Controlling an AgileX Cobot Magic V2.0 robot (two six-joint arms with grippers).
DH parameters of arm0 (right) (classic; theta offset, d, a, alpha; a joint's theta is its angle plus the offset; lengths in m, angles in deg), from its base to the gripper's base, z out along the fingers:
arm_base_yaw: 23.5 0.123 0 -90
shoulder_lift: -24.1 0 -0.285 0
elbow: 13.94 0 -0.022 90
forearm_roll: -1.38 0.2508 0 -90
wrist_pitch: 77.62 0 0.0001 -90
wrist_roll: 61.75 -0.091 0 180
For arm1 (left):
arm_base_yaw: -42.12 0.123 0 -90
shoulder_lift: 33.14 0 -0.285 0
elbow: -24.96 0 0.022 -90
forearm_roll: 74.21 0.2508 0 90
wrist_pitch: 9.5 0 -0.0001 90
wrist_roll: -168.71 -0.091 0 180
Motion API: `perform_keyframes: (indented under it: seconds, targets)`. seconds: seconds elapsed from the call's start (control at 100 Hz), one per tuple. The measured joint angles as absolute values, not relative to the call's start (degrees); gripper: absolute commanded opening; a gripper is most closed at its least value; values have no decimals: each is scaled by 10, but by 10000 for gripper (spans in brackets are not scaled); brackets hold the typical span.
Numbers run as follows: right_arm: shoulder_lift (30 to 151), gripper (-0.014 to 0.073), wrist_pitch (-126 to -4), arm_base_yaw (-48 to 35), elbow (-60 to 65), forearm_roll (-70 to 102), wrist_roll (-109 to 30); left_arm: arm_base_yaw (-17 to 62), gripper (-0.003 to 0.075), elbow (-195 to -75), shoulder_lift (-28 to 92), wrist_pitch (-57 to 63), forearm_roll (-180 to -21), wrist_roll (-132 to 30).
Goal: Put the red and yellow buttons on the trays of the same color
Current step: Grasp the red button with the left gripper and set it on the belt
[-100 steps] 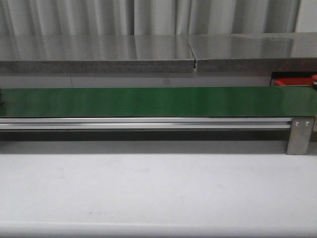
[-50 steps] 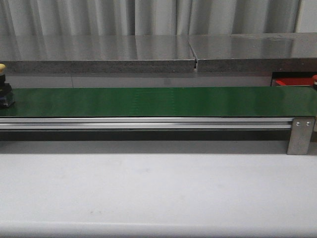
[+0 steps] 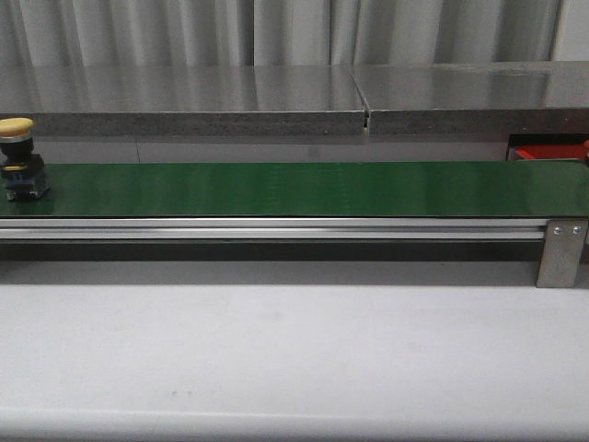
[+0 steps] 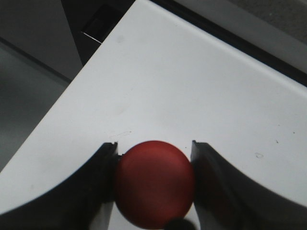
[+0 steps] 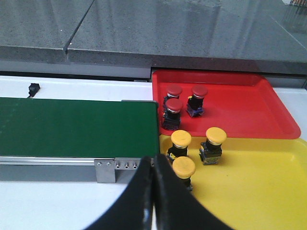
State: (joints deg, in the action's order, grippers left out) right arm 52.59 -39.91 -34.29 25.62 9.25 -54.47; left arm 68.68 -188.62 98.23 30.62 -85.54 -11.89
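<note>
A yellow button on a black base stands at the far left of the green belt. My left gripper is shut on a red button, held over the white table. In the right wrist view the red tray holds three red buttons, and the yellow tray beside it holds three yellow buttons. My right gripper is shut with nothing in it, near the belt's end. Neither gripper appears in the front view, where only a corner of the red tray shows.
A grey stone-like shelf runs behind the belt. An aluminium rail and a metal bracket front the belt. White table lies in front. A small black part sits beyond the belt.
The yellow button has ridden into the front view from the left edge and moved right along the belt. My left gripper has closed on the red button and risen.
</note>
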Motion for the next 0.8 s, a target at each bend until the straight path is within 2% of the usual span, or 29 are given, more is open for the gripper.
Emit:
perform_keyframes:
  seconds: [0.4, 0.8]
  targets:
    - [526, -117, -399, -343, 256, 93, -545, 656, 207, -1672, 802, 255, -855, -135]
    - [526, -117, -399, -343, 256, 93, -545, 597, 207, -1629, 772, 248, -856, -137]
